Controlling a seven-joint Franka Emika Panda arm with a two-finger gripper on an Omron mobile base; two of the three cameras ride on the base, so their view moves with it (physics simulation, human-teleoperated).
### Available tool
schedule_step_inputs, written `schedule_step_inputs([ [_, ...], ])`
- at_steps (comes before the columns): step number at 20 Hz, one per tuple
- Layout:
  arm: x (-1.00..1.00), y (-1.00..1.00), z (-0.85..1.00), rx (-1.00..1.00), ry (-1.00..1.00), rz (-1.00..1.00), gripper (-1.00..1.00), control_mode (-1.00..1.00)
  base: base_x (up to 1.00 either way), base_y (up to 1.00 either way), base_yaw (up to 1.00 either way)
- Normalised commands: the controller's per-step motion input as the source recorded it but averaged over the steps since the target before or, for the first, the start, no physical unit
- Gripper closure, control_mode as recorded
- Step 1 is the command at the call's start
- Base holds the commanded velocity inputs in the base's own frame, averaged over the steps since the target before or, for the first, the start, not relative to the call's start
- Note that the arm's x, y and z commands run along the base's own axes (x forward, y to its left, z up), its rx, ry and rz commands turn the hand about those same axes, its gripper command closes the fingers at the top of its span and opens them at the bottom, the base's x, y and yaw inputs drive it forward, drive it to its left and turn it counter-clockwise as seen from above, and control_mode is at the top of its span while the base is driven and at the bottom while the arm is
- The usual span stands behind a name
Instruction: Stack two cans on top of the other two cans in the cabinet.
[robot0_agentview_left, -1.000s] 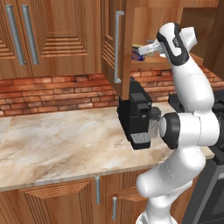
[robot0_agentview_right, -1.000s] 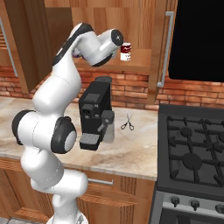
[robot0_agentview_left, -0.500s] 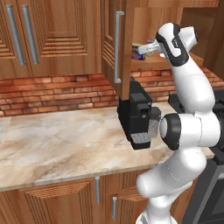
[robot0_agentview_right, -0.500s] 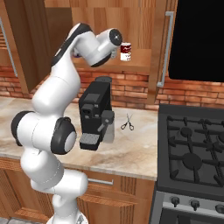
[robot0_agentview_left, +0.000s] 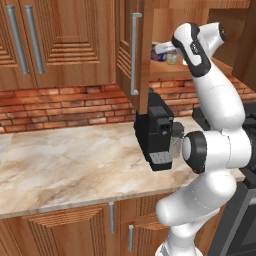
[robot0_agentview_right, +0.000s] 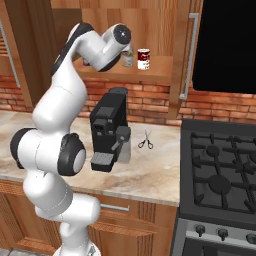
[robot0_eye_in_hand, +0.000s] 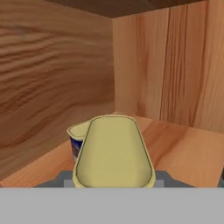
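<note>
- Pincer (robot0_agentview_left: 158, 49) is reaching deep inside the open cabinet (robot0_agentview_right: 155, 76), up at shelf level. Jaws are closed on a pale can (robot0_eye_in_hand: 113, 153); it fills the low centre of the hand view, right up against the cam.
- Blue can (robot0_eye_in_hand: 75, 141) sits just behind and left of the pale can, near the cabinet's back corner. Can't tell if the two touch or if one rests on the other; overlap hides it.
- Red-topped can (robot0_agentview_right: 143, 59) stands upright on the same shelf, well to the right of the hand and alone, nothing on top of it.
- Another greyish can (robot0_agentview_right: 128, 57) shows just beside the wrist in the right base view; not the one in the grip.
- Cabinet door (robot0_agentview_left: 125, 55) is swung open, long bar handle (robot0_agentview_left: 134, 52) facing the cam.
- Below, on the counter (robot0_agentview_left: 60, 160): coffee machine (robot0_agentview_right: 107, 125) and scissors (robot0_agentview_right: 145, 140), not in the way.
- Handling, my guess: small tin, stiff, light to medium wt, won't crush. Smooth flat sides with rounded corners, so could slip or twist if gripped off-centre.
- Best hold: across the side wall at mid height, axis vertical, leaving the bottom rim free to seat on the lower can's lid.
- Risk: small lid, so a stacked can needs to be centred and level or it tips; tight corner, elbow and door are close.
</note>
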Motion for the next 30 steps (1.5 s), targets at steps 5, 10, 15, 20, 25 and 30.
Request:
schedule_step_inputs([
  [5, 0.0, 0.0, 0.35, 0.0, 0.0, -0.1, 1.0, -1.0, 0.0, 0.0, 0.0],
  [10, -0.03, 0.0, 0.24, 0.0, 0.03, -0.08, 1.0, -1.0, 0.0, 0.0, 0.0],
  [15, -0.04, 0.0, 0.08, 0.0, 0.05, -0.05, 1.0, -1.0, 0.0, 0.0, 0.0],
  [20, 0.0, 0.05, 0.01, 0.0, 0.01, -0.02, 1.0, -1.0, 0.0, 0.0, 0.0],
  [25, 0.0, 0.18, 0.0, 0.0, 0.0, 0.0, 1.0, -1.0, 0.0, 0.0, 0.0],
  [30, 0.05, 0.19, 0.0, 0.0, 0.0, 0.01, 1.0, -1.0, 0.0, 0.0, 0.0],
])
